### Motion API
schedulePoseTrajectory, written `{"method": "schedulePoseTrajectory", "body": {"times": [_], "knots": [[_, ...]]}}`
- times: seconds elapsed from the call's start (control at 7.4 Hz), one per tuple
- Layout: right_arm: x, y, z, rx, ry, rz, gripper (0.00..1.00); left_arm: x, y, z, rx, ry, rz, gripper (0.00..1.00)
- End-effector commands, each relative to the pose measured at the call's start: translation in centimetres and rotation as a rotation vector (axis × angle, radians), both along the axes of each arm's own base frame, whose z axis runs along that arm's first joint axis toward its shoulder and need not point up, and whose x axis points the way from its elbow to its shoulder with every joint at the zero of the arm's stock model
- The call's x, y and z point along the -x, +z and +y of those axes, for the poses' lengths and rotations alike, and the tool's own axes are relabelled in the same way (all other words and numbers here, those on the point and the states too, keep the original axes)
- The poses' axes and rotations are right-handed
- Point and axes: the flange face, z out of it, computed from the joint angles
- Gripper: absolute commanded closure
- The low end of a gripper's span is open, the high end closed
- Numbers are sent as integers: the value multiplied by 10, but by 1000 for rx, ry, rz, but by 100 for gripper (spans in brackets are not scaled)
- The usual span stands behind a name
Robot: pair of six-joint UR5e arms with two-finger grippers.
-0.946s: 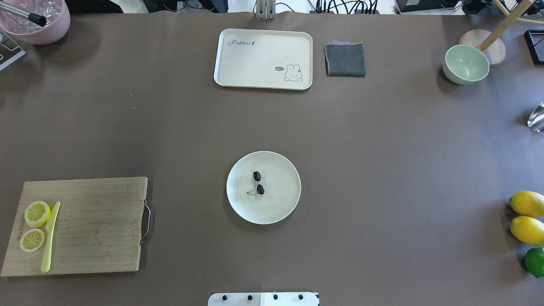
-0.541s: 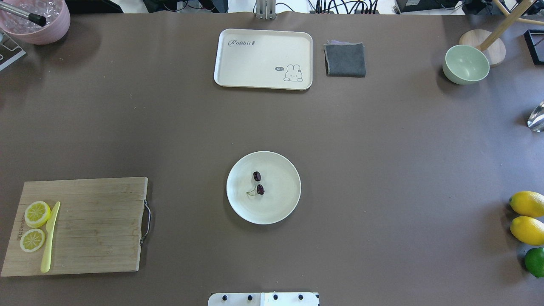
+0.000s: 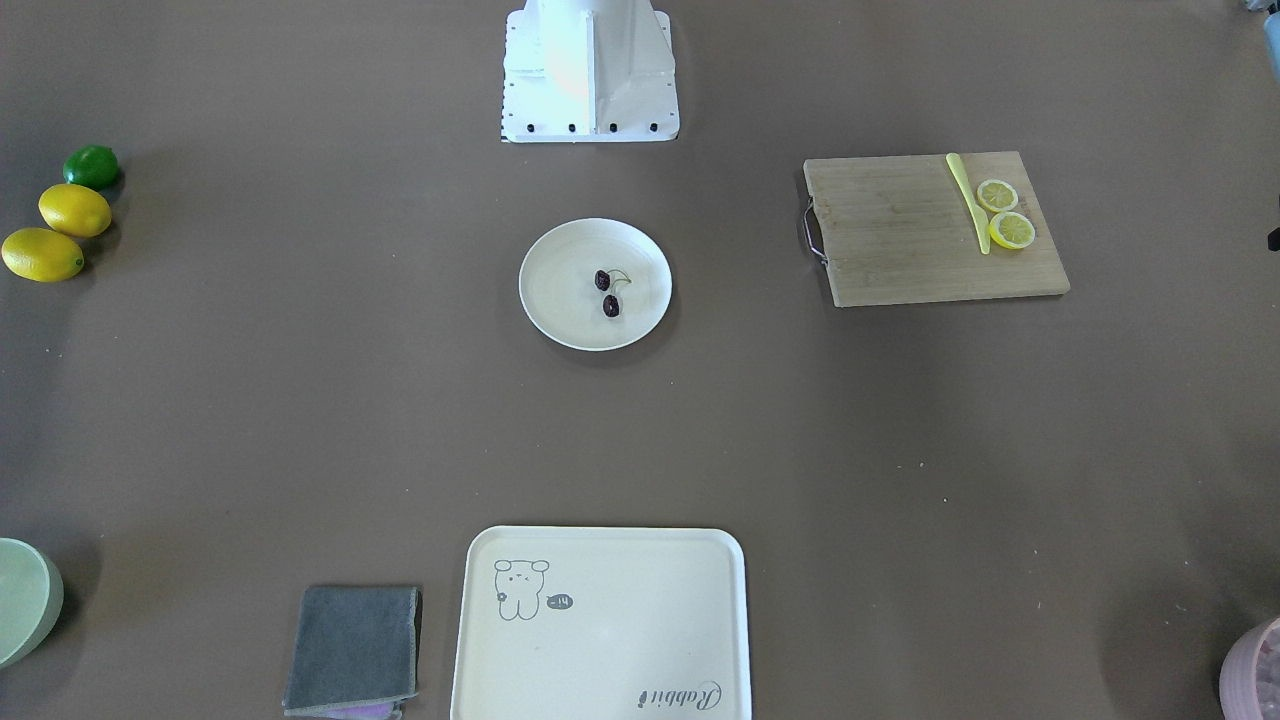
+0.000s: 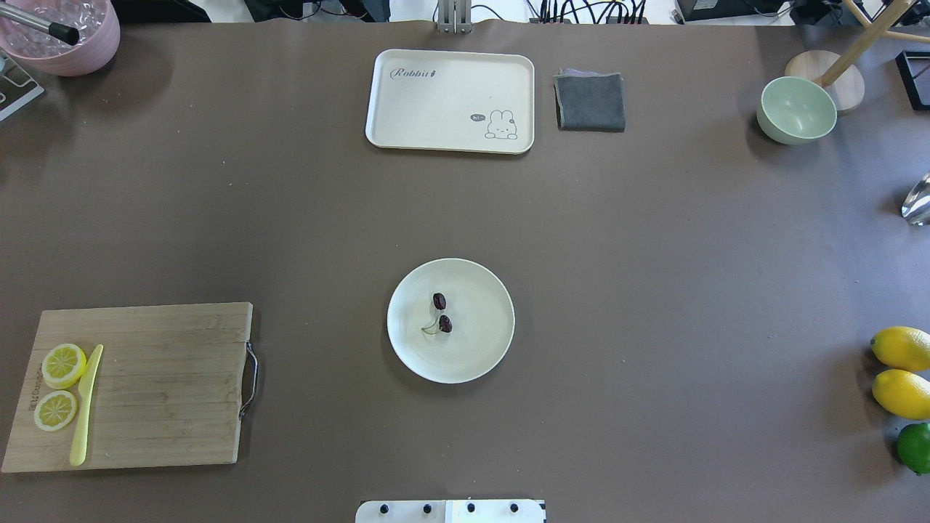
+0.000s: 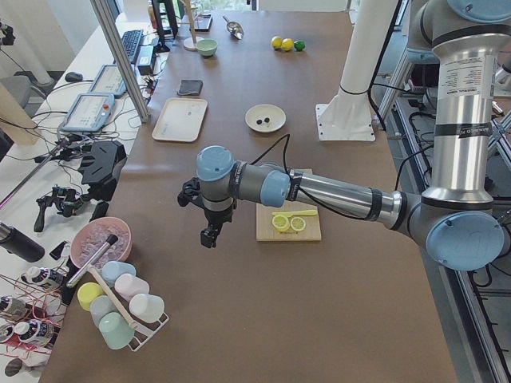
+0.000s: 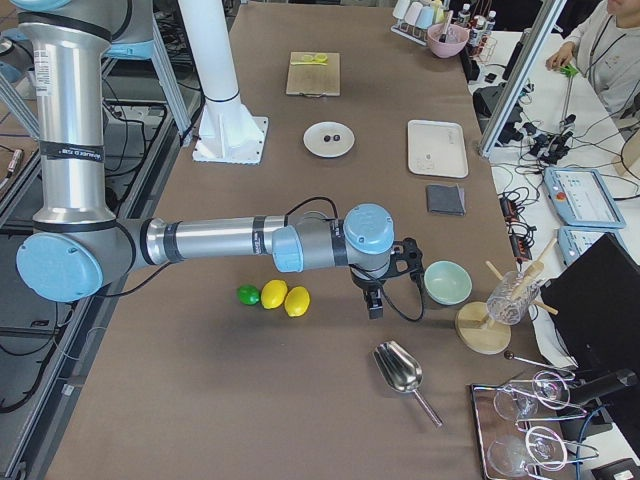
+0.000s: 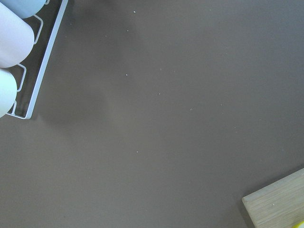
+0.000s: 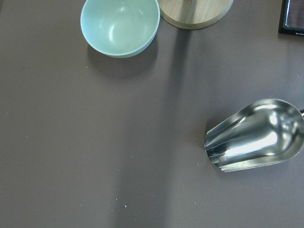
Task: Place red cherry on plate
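on the plate (image 4: 479, 352) at mid-frame overhead lies the red cherry (image 4: 444, 324), fruits lined up top to bottom, stem curling lower left. cutting board (image 4: 167, 392) and tray (image 4: 436, 102) sit well apart. left claw (image 5: 209, 236) and right claw (image 6: 374, 303) hang over the ends of the desk (image 4: 654, 254); clenched or released, cannot tell.

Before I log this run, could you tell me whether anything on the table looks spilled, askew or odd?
Nothing stands out. The dark maroon cherry pair lies wholly inside the round cream-white plate, and the lemon slices and yellow knife sit tidily on the wooden cutting board.
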Motion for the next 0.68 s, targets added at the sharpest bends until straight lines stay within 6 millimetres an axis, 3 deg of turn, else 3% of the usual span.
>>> {"method": "schedulePoseTrajectory", "body": {"times": [0.0, 0.41, 0.54], "knots": [[0, 3, 4, 5, -1, -3, 0, 1, -2, 4, -4, -1, 1, 2], [0, 6, 9, 13, -1, -5, 0, -2, 4, 3, 9, 6, -1, 2], [1, 7, 13, 14, -3, -5, 0, -1, 15, 13, 26, 8, -3, 2]]}}
